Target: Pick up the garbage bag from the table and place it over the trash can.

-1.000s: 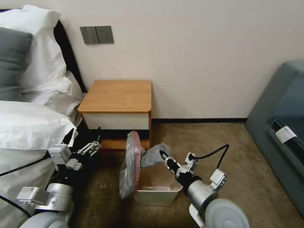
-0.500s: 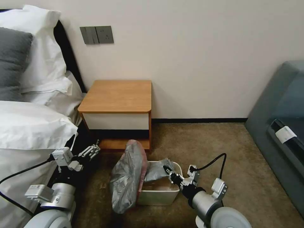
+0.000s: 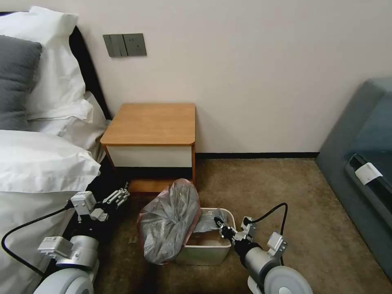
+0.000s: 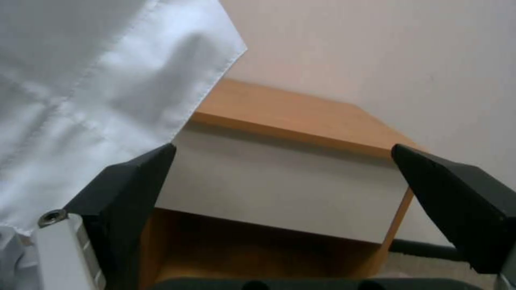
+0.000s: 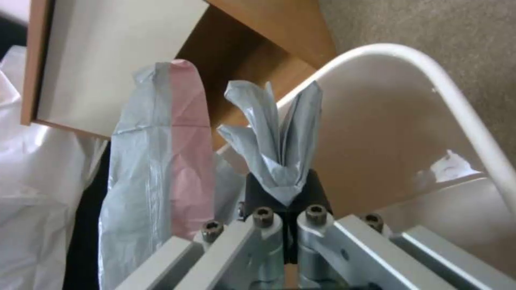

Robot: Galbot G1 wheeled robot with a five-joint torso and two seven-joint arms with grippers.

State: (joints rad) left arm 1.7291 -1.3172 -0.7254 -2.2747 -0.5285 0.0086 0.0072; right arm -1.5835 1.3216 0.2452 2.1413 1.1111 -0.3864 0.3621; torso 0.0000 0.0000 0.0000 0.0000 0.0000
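Observation:
The grey crinkly garbage bag (image 3: 168, 222), pink-tinted at its edge, hangs bunched over the left side of the cream trash can (image 3: 206, 254) on the carpet. One fold of it runs across the can's opening to my right gripper (image 3: 220, 224), which is shut on that fold just inside the can's right rim. The right wrist view shows the pinched fold of the garbage bag (image 5: 277, 137) in the right gripper (image 5: 284, 192), with the trash can rim (image 5: 430, 70) beside it. My left gripper (image 3: 119, 197) hovers open beside the bed, left of the can, facing the table (image 3: 151, 122).
A bed with white pillows (image 3: 36, 159) crowds the left arm. The wooden table (image 4: 301, 121) stands against the wall just behind the can. A grey padded seat (image 3: 363, 163) fills the right side. Open carpet (image 3: 261, 183) lies between the can and the seat.
My right gripper has gone down and back toward me with the fold. The bag has sunk from standing upright to slumping wide over the can's left side. The left gripper sank a little.

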